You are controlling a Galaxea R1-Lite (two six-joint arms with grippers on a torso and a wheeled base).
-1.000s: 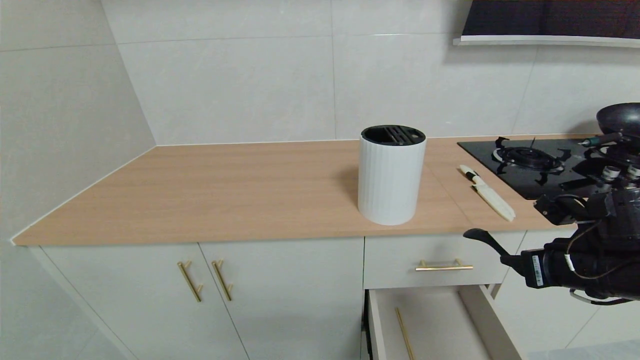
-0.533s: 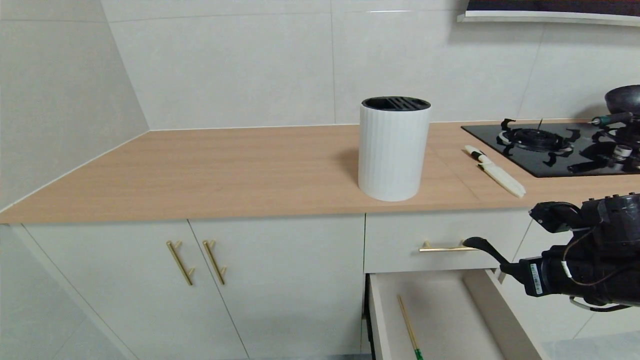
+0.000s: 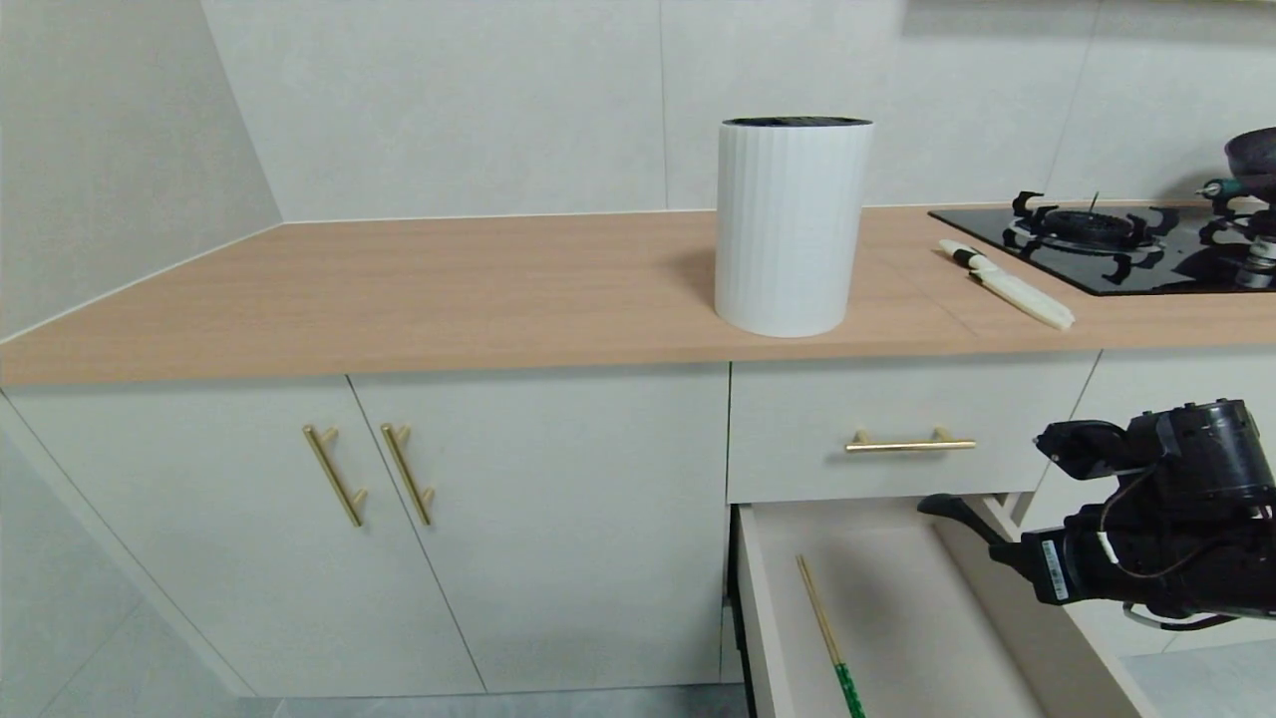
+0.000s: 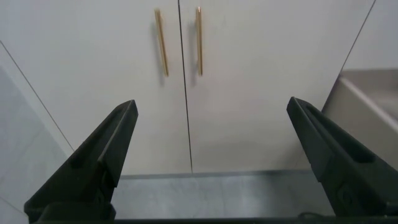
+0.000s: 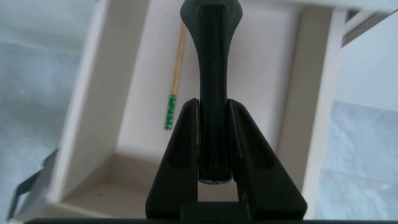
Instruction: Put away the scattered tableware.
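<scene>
My right gripper is shut on the handle of a black utensil, which sticks out over the right side of the open lower drawer. In the right wrist view the black utensil runs from the gripper out above the drawer. A wooden chopstick with a green end lies inside. A cream knife with a black band rests on the countertop. My left gripper is open, low in front of the cabinet doors.
A tall white ribbed holder with a black slotted top stands on the wooden countertop. A black gas hob is at the right. The upper drawer with its gold handle is closed. Two gold door handles face my left gripper.
The head camera has dropped, so the counter sits higher in the picture. My right gripper with the black utensil has gone down only slightly.
</scene>
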